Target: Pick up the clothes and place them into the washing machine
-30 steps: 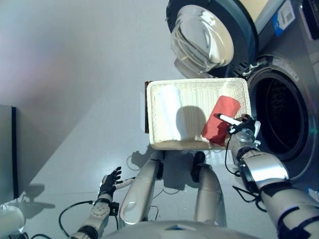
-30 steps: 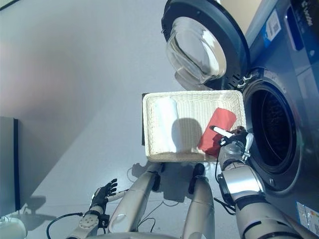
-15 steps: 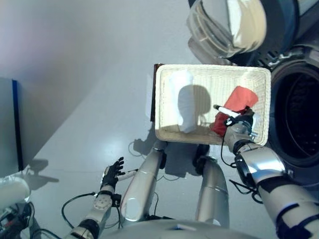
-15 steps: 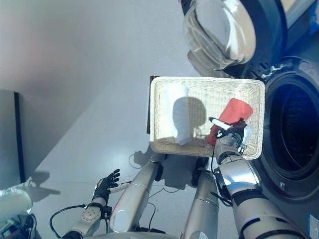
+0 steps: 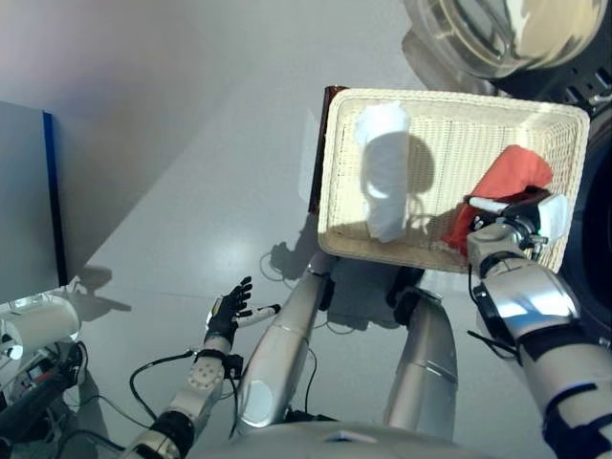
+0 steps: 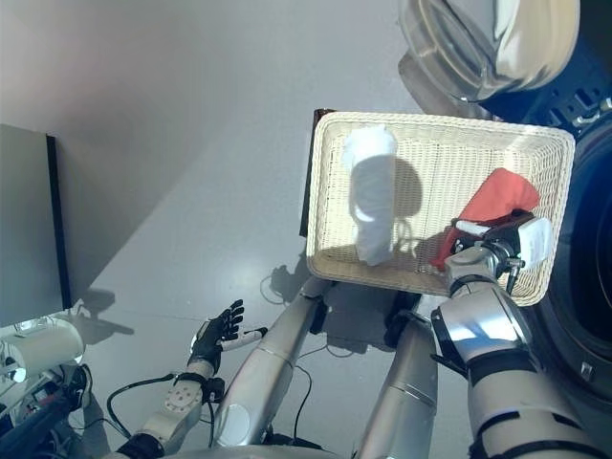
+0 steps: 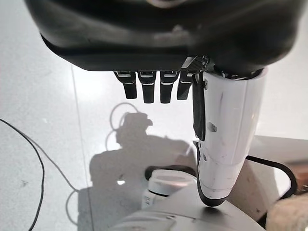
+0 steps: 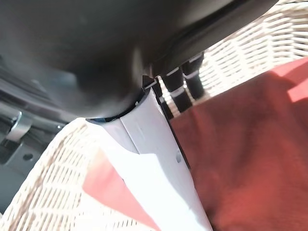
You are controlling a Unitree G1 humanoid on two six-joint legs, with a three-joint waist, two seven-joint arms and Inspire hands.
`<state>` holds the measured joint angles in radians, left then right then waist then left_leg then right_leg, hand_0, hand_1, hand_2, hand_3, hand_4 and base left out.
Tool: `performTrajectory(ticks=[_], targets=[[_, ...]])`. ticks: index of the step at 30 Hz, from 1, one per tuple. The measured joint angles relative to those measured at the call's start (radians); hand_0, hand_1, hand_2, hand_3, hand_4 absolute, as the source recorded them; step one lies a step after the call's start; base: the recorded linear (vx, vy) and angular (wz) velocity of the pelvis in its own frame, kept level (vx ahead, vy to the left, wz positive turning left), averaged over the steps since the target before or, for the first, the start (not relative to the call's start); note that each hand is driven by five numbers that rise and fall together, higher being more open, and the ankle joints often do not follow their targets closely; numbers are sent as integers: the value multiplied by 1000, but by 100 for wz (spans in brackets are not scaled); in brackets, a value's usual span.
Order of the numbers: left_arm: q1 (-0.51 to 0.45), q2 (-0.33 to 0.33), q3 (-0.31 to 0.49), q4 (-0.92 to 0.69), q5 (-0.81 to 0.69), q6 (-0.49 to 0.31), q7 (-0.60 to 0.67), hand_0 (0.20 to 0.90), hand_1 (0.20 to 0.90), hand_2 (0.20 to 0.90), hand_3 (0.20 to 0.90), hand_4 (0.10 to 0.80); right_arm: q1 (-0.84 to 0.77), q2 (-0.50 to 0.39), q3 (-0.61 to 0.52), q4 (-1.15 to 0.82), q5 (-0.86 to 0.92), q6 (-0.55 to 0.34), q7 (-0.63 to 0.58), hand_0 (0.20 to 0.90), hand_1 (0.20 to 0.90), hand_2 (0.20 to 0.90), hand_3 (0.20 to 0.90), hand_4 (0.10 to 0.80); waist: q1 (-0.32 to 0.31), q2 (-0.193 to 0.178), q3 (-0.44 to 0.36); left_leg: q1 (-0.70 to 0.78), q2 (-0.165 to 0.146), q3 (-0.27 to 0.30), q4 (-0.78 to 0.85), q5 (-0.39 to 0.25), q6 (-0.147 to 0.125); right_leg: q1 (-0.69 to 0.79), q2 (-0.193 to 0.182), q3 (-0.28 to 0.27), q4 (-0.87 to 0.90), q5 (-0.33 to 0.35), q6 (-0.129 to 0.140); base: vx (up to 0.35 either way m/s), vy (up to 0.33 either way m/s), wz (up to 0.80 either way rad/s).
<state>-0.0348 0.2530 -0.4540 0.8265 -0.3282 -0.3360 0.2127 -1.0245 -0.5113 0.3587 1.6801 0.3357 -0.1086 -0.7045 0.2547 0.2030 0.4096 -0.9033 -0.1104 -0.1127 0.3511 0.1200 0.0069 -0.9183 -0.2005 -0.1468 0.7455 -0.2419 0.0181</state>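
A white wicker basket point(image 5: 333, 196) stands on a stand before me. A red cloth point(image 5: 512, 177) lies bunched in its right end. A white cloth point(image 5: 385, 182) lies lengthwise in its left part. My right hand point(image 5: 505, 218) is over the basket's near right corner, at the red cloth's lower edge. In the right wrist view its fingers point(image 8: 182, 84) reach straight toward the red cloth point(image 8: 250, 144), and the white-covered thumb point(image 8: 159, 163) lies across it, so the hand is open. My left hand point(image 5: 229, 311) hangs low at the left, open and empty, fingers point(image 7: 151, 89) straight.
The washing machine's open drum point(image 5: 602, 239) shows at the right edge, just beyond the basket. Its round glass door point(image 5: 497, 33) swings out above the basket's far side. A grey cabinet point(image 5: 24, 201) stands at the left, with a white object point(image 5: 38, 325) below it.
The whole picture has shifted, so the camera has moved. My right hand stays at the red cloth in the basket's right end. The left hand still hangs open.
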Motion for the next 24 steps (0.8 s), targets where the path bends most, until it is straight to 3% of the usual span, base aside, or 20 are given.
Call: performTrajectory(ticks=[18,24], targets=[[-13,-3,0,40,0,-19,9,900,900,900,900,800,0,43,-60,-98,39,-30,133,200,200,200,200,300,-23,15,15,56,12,20,-11,3,4,34,18,27,-2,4,4,9,0,-4],[-7,-2,4,75,7,-18,-1,900,900,900,900,800,82,41,-208,-215,232,-120,201,200,200,200,200,300,-31,16,14,110,19,37,-49,12,15,78,20,52,-45,24,10,19,2,-9]])
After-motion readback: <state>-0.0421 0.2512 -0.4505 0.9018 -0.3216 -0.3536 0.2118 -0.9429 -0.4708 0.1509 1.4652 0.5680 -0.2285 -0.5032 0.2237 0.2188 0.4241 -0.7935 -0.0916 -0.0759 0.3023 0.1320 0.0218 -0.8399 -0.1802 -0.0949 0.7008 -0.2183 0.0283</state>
